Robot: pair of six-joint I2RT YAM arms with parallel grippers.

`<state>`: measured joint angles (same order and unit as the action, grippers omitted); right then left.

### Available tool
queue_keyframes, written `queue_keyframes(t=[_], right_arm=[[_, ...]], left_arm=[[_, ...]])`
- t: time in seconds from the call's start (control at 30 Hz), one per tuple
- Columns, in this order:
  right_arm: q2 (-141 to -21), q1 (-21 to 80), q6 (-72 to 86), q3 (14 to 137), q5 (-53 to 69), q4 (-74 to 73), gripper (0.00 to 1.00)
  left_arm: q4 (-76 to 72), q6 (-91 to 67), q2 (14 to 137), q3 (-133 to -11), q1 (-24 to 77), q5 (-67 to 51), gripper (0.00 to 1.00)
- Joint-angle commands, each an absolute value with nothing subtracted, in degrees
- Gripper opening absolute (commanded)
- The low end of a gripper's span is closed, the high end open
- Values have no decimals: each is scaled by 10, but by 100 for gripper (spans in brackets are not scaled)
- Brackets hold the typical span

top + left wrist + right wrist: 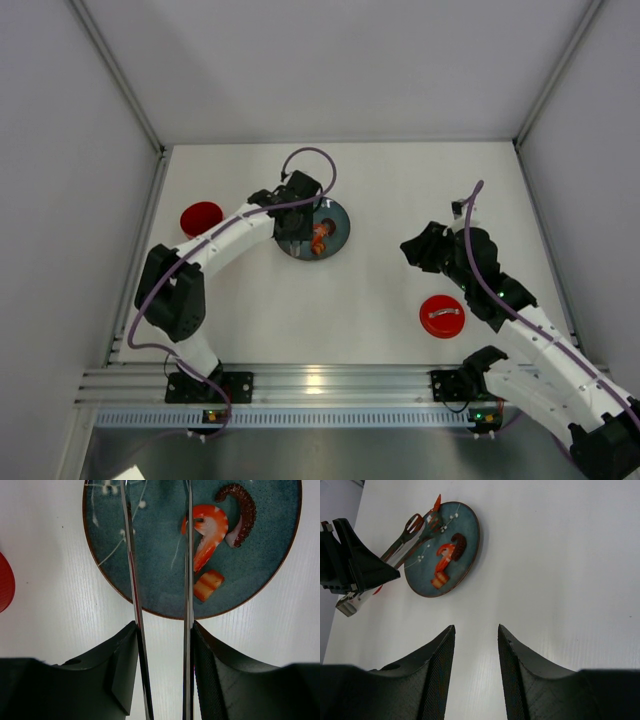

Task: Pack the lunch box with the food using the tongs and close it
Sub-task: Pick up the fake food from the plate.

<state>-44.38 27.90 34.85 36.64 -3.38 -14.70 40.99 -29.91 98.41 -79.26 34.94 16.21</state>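
Note:
The silver tongs [131, 555] are held in my left gripper [164, 625], which is shut on their two arms; the arms run out over the blue-grey plate [150, 585]. The food lies on the plate: a curled orange-white piece [210, 530], a dark red-brown curl [243, 510] and a small orange block [208, 585]. One tong arm crosses the orange-white piece. The red lunch box [201, 218] stands left of the plate [338, 222], its top open. My right gripper [476, 627] is open and holds nothing, over bare table to the right.
The flat red lid [441, 316] with a grey strip lies on the table near the right arm's side, just in front of my right gripper [418, 248]. White walls close in the table at the left, back and right.

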Motion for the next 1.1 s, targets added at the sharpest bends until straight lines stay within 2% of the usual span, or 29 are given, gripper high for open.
queue_keyframes(t=[0.0, 0.13, 0.57, 1.07], right_arm=[[-442, 287, 337, 376, -44, -162, 40], [-442, 287, 334, 377, -44, -161, 40], [-450, 287, 330, 388, -40, -164, 40], [-463, 287, 330, 396, -35, -159, 39]], left_arm=[[377, -302, 992, -794, 346, 171, 49], [373, -301, 996, -794, 346, 164, 47], [384, -296, 985, -797, 346, 160, 33], [422, -288, 898, -791, 346, 161, 31]])
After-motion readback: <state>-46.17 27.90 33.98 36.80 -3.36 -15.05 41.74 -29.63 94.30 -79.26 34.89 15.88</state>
